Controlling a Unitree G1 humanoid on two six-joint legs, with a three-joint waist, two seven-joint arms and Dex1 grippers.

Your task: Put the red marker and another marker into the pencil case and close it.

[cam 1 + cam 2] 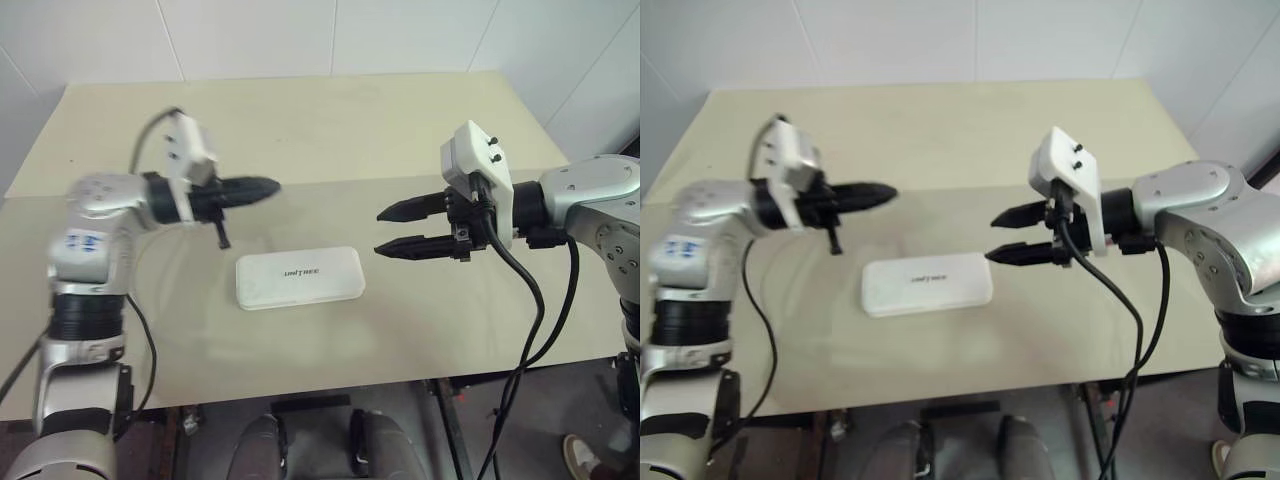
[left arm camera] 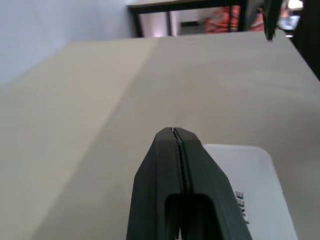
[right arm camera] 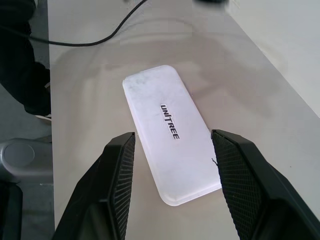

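White pencil case (image 3: 170, 130) lies shut, flat on pale table (image 3: 90, 100), lettering up. Right gripper (image 3: 172, 185) fingers parted above it, empty.

Beige table (image 1: 330, 120), white tiled wall (image 1: 330, 35) behind it, dark floor (image 1: 420, 440) below

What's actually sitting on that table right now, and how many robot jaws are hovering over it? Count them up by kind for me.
White hard plastic rectangular pencil case, lid shut: 1
Beige table: 1
Robot grippers with black jaws: 2, the left gripper with jaws shut, the right gripper with jaws open and empty
Total: 4
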